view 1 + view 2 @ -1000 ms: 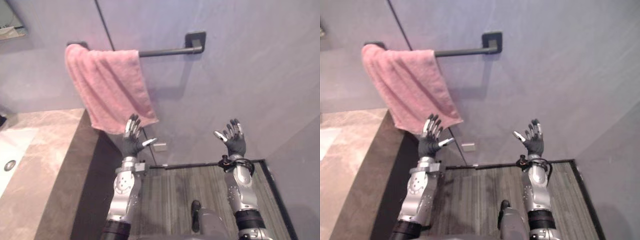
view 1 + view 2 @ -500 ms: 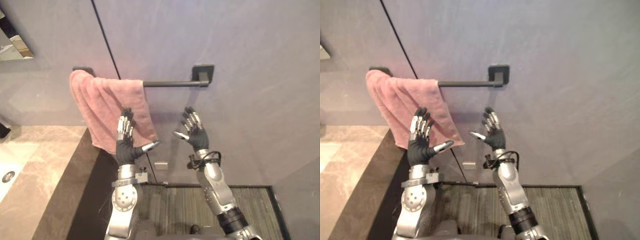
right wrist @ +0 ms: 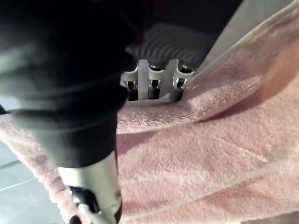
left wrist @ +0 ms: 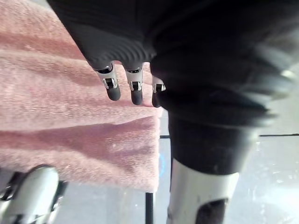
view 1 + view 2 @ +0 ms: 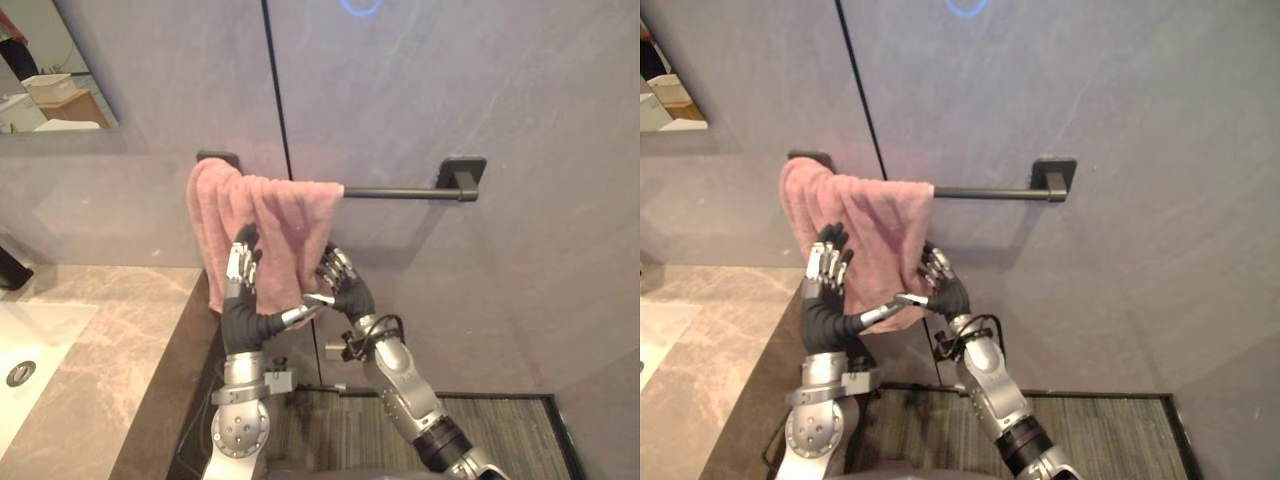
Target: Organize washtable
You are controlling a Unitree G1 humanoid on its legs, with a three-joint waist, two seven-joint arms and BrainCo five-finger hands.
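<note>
Both touch the pink towel (image 5: 272, 225) low down: my left robot hand (image 5: 238, 300) flat-fingered, right robot hand (image 5: 348, 295) grip unreadable; bare rail (image 5: 400, 192) runs rightward.

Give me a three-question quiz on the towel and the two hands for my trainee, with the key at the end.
1. True or false: the pink towel hangs bunched at the right end of the black towel bar.
2. Where is the left hand? A. Gripping the towel bar. B. Raised in front of the towel, fingers straight. C. Hanging by the robot's side.
3. Which part of the towel is the right hand at?
Key: 1 false, it is bunched at the left end. 2 B. 3 Its lower right edge.
</note>
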